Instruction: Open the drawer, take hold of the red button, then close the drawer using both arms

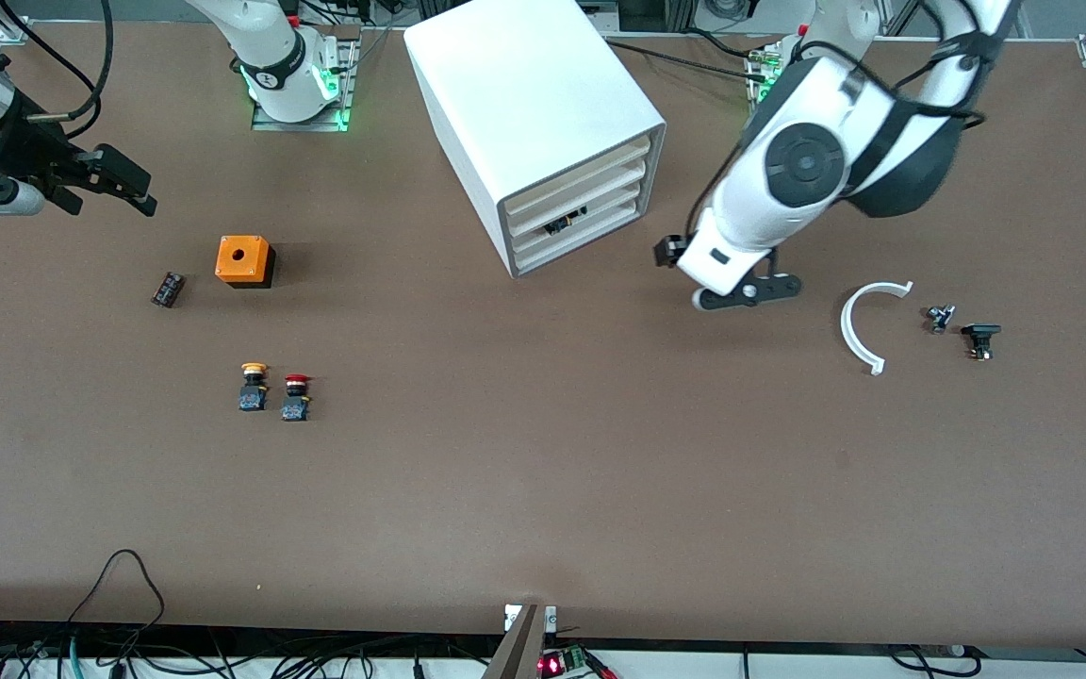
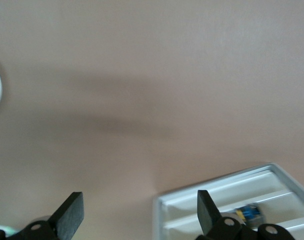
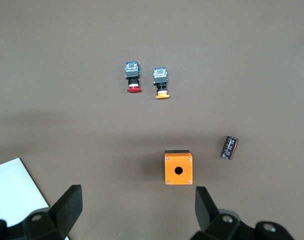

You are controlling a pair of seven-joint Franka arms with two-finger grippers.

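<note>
A brown table [image 1: 543, 490] holds a big white cabinet [image 1: 529, 104] between the 2 robot bases, its front turned toward the camera and toward the left arm's end. It has 4 flat white trays stacked in its front. The drawer [image 1: 590, 193], second from the top, sits flush with the others.

The red-capped button [image 1: 296, 397] stands on the table toward the right arm's end, well apart from the cabinet and nearer the camera. Just beside it stands a yellow-capped button [image 1: 254, 386]. Farther from the camera than these sit an orange cube [image 1: 245, 261] with a round hole and a small dark cylinder [image 1: 168, 289].

The left gripper [image 1: 748, 290] hangs over bare table beside the cabinet's front, its fingers [image 2: 71, 215] spread apart and holding nothing. The left wrist view shows the trays close by.

The right gripper [image 1: 117, 184] hovers over the right arm's end of the table, fingers [image 3: 69, 205] wide apart and empty, waiting.

Toward the left arm's end lie a white curved strip [image 1: 859, 325] and 2 small dark parts [image 1: 962, 328].
</note>
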